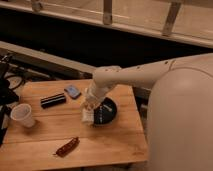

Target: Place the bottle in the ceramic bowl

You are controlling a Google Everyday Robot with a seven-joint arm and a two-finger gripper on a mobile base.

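The black ceramic bowl sits on the wooden table, right of centre. My gripper hangs from the white arm over the bowl's left rim. It is shut on the bottle, a small pale cream thing with a tan upper part, held upright. The bottle's lower end is at the bowl's left edge, just outside or over the rim; I cannot tell which. The arm hides part of the bowl.
A white paper cup stands at the table's left edge. A black bar-shaped object and a small blue object lie at the back. A reddish-brown packet lies near the front. The robot's white body fills the right side.
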